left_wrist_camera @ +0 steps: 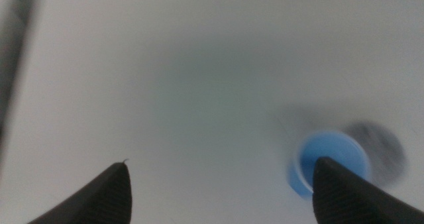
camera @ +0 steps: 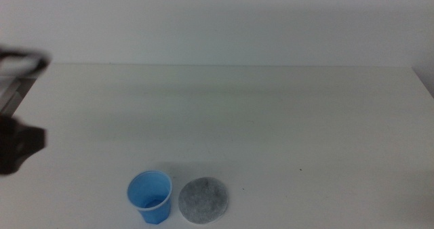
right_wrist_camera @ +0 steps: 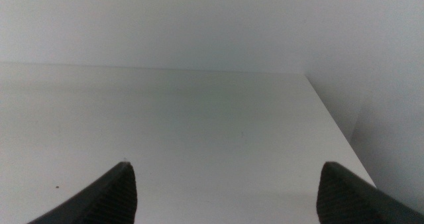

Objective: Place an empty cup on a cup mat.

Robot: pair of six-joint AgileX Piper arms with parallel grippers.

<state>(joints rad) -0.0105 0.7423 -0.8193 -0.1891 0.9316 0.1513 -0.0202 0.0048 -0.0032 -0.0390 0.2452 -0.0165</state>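
Nothing done yet, folks: the cup [camera: 150, 196] stands upright and empty near the front edge of the bench [camera: 271, 120], mouth up, and the cup mat [camera: 203, 200] lies flat just beside it, toward the right edge, with only a sliver of bench between them. The mat is bare. So the whole job is still ahead by my reckoning: grasp, lift, carry across that tiny gap, set down.

Over at the left edge of the bench, the left gripper [left_wrist_camera: 218, 194] is in the air, a dark blurred shape in the overhead view and well apart from the cup. Its jaws are spread wide with nothing between them. Its own camera looks down on the bench, with the blue cup and grey mat showing blurred beyond one jaw tip, so it looks like the arm lined up for this one.

The right gripper [right_wrist_camera: 225, 194] waits off to the right side, out of the overhead picture, jaws likewise spread and empty, facing bare bench toward the far right corner.
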